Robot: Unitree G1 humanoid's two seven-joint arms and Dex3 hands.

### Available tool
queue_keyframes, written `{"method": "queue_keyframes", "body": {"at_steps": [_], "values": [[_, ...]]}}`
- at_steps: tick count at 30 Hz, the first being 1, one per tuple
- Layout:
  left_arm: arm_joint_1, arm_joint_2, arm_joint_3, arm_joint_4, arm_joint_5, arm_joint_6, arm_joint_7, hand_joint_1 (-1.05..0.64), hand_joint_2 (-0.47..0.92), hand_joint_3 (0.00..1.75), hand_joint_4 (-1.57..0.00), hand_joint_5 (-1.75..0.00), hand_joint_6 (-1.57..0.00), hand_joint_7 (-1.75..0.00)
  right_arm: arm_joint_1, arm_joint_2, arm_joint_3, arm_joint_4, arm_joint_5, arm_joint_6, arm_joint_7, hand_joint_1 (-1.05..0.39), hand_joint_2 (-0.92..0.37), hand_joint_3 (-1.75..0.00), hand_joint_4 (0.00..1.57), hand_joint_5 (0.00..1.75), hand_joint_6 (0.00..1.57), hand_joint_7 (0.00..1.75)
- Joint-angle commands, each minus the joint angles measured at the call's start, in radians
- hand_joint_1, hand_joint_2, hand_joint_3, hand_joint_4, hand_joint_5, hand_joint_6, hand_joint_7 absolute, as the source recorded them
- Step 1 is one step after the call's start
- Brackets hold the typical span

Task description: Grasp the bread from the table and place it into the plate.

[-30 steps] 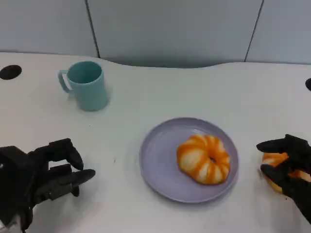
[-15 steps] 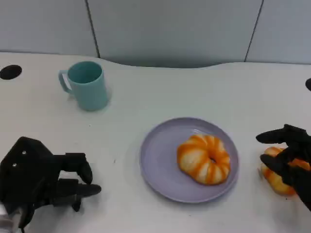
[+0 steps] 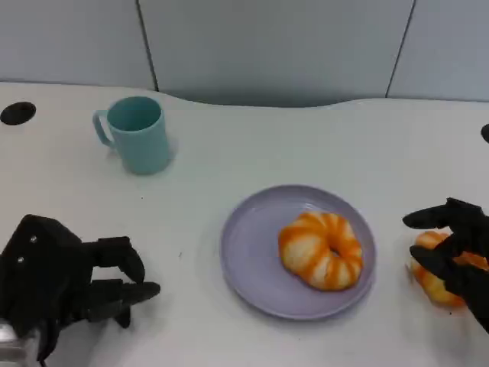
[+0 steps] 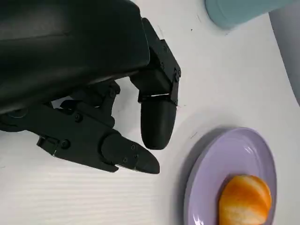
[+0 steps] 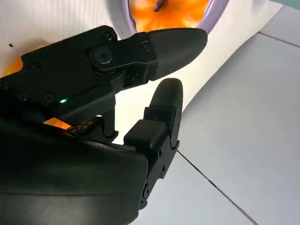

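Observation:
A ring-shaped bread with orange and white stripes (image 3: 321, 249) lies on the purple plate (image 3: 252, 252) at the table's middle; the left wrist view shows this bread (image 4: 243, 201) on the plate (image 4: 262, 154). A second orange bread (image 3: 429, 281) lies on the table just right of the plate. My right hand (image 3: 458, 260) reaches over it from the right, one finger across its top, the thumb a little above it. In the right wrist view, my right hand (image 5: 117, 70) has its fingers stretched out. My left hand (image 3: 72, 283) rests left of the plate, fingers closed and holding nothing.
A teal mug (image 3: 137, 134) stands at the back left, also seen as the mug (image 4: 239, 9) in the left wrist view. A dark hole (image 3: 17, 113) sits in the tabletop at the far left. The grey wall runs behind the table's back edge.
My left hand has rolled and edged slightly toward the plate. My right hand has shifted a little, the thumb lifting off the second bread, which now shows more and lies a little nearer.

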Motion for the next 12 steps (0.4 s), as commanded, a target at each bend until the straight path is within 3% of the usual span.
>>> {"method": "queue_keyframes", "body": {"at_steps": [1,9,12], "values": [[-0.01,-0.009,0.027,0.02,-0.017,-0.003,0.018,-0.32,0.79,0.0,-0.86,-1.75,-0.73,-1.75,-0.018,-0.02,-0.017,0.029,0.017,-0.028,-0.005,-0.26,-0.92,-0.2,0.72,1.2,0.71,0.77],[-0.018,-0.011,0.044,0.044,-0.034,-0.027,-0.005,-0.31,0.81,0.01,-0.87,-1.75,-0.71,-1.75,-0.014,-0.015,-0.018,0.008,0.028,0.017,-0.001,-0.28,-0.92,-0.19,0.7,1.19,0.68,0.77],[-0.016,-0.01,0.053,0.037,-0.051,-0.006,-0.006,-0.31,0.79,0.0,-0.88,-1.75,-0.74,-1.75,-0.013,-0.018,-0.012,0.01,0.016,-0.007,-0.013,-0.25,-0.92,-0.18,0.7,1.18,0.68,0.77]]}}
